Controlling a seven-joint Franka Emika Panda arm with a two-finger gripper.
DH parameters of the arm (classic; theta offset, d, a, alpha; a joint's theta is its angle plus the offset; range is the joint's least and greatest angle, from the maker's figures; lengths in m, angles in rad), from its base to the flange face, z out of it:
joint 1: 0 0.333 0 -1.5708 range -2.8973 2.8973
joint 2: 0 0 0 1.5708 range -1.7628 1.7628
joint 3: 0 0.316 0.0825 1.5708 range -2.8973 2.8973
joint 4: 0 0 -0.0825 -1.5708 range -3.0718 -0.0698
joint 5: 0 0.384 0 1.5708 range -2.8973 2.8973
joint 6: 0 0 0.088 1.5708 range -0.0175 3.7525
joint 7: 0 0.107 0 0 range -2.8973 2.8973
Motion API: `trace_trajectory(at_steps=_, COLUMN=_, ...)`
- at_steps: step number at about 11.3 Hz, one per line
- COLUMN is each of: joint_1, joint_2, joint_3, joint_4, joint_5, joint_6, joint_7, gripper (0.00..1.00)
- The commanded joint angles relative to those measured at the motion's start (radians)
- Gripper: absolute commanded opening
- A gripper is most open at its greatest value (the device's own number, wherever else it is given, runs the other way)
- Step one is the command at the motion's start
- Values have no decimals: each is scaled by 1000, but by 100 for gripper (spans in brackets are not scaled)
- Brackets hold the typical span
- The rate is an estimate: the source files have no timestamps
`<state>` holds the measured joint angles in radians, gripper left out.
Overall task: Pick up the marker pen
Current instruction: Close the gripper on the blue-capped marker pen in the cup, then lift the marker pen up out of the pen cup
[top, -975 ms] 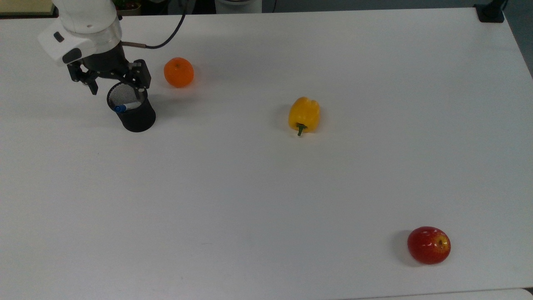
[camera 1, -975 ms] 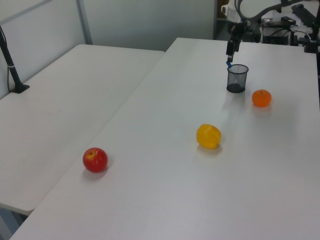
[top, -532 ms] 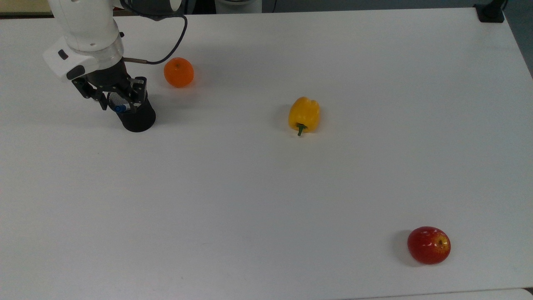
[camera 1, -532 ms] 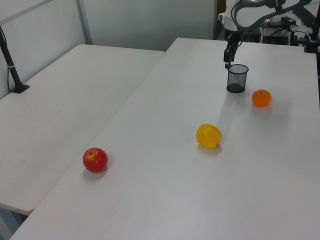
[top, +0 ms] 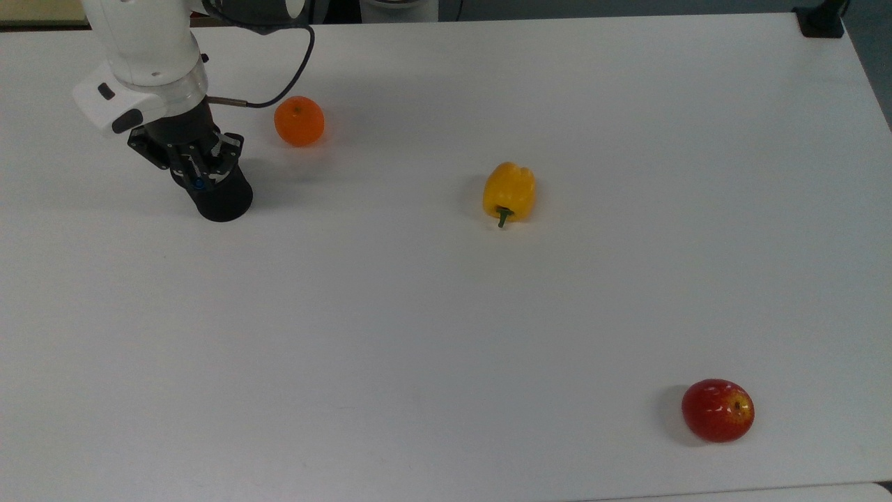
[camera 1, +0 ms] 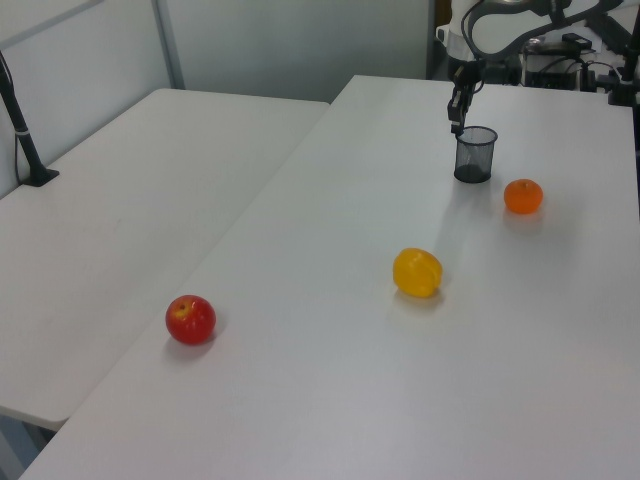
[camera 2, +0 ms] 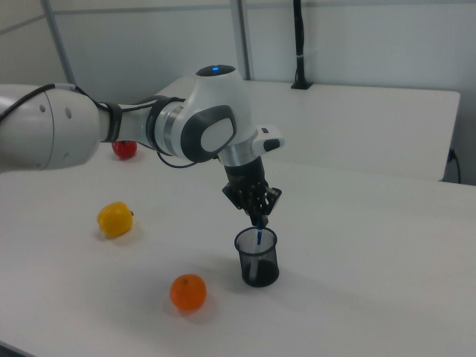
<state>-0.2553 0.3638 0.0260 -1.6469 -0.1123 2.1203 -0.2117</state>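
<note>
Since a second ago, the gripper [camera 2: 258, 216] is closing in from spread to pinching the marker [camera 2: 258, 236], standing in the cup [camera 2: 257, 257] at upper left of the top view. Grasping seems done; next comes lifting straight up, clearing the rim. Orange [top: 299, 120], pepper [top: 509, 191] and apple [top: 718, 410] are sitting apart, blocking nothing.

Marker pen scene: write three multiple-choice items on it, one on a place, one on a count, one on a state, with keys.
1. Where is the marker pen?
A. Flat beside the apple
B. Standing in the black mesh cup
C. On the yellow pepper

2. How many fruits and vegetables lie on the table?
A. Three
B. Two
C. Five

3. The gripper is:
A. Resting on the table
B. Holding the orange
C. Shut on the marker pen's top

Answers: 1 B, the right view shows it in the black mesh cup; 2 A, orange, yellow pepper, apple; 3 C, fingers pinch its blue top.
</note>
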Motion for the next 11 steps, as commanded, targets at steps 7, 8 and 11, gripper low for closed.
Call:
trace_trajectory(at_steps=7, joint_1=-6, joint_2=-118, joint_3=-4, joint_4=4, joint_5=48, joint_6=6, joint_7=-15, gripper=5)
trace_trajectory(at_steps=8, joint_1=-7, joint_2=-141, joint_3=-5, joint_4=16, joint_5=48, joint_6=6, joint_7=-15, gripper=5)
trace_trajectory(at_steps=11, joint_1=4, joint_2=-155, joint_3=-3, joint_4=102, joint_5=49, joint_6=-51, joint_7=-5, gripper=5)
